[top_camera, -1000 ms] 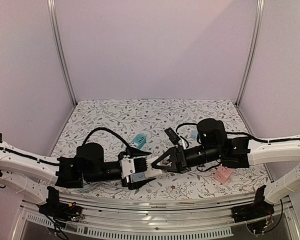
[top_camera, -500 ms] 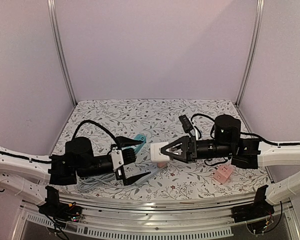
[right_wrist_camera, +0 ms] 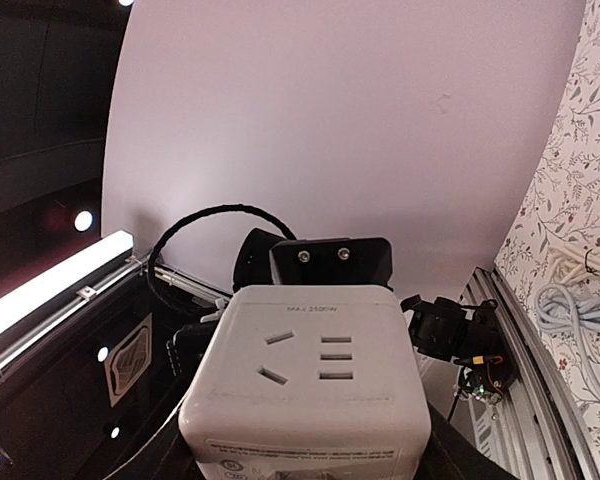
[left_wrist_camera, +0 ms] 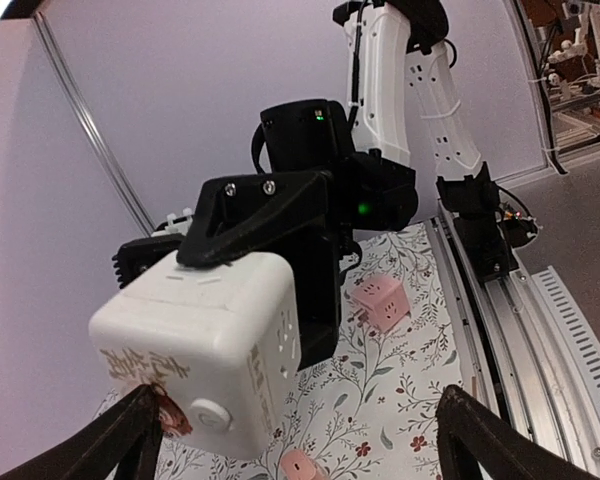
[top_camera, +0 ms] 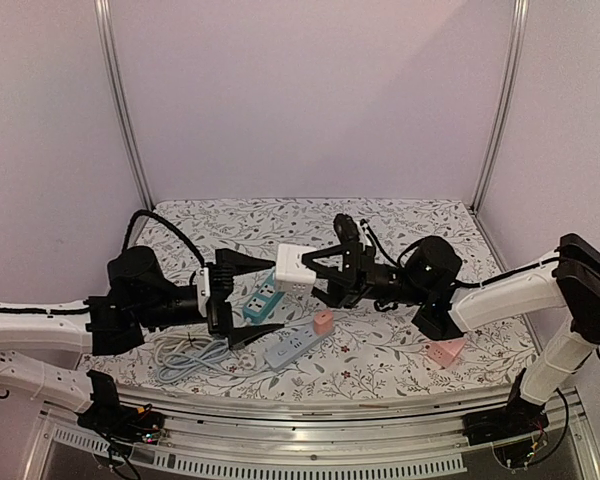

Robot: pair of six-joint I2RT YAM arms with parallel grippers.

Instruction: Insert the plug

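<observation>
R gripper (top_camera: 302, 273) grips white socket cube (top_camera: 292, 268), up in air, frame centre. L gripper (top_camera: 273, 298) wide open, empty, just left of cube. Pink plug (top_camera: 323, 320) at grey power strip (top_camera: 292, 347) end, lower centre.

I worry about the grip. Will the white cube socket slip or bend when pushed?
The white cube socket looks like hard moulded plastic, so probably stiff. Its smooth faces might slip in the right gripper. Flat sides: unlikely to roll.
</observation>
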